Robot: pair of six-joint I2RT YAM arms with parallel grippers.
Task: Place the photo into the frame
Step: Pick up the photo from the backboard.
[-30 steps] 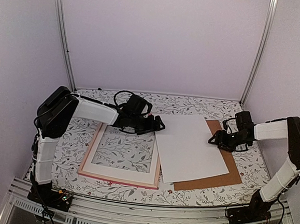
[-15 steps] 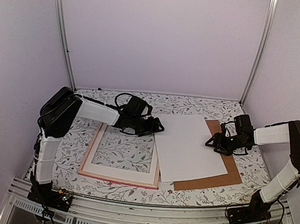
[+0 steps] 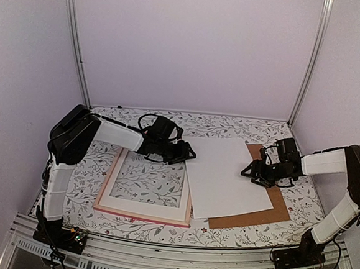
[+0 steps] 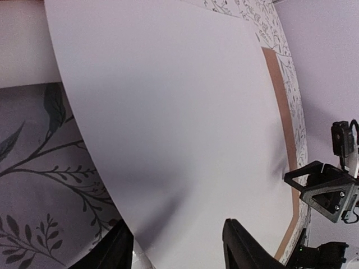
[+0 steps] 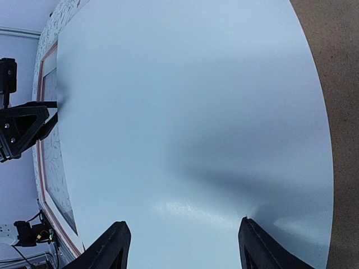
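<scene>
Progress: early | photo (image 3: pixel 226 175), white side up, lies partly on brown backing (image 3: pixel 280 211) beside pink frame (image 3: pixel 142 214), not yet inside | left gripper (image 3: pixel 188 152) jaws spread at its left edge | right gripper (image 3: pixel 248 173) jaws spread at right edge

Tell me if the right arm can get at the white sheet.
Probably yes: the open right gripper hangs at the white sheet's right edge, with nothing in between.

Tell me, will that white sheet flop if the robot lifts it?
Probably floppy: the white sheet looks paper-thin and seems to bow near the left gripper. Likely slippery too; the right wrist view shows a glossy sheen.
</scene>
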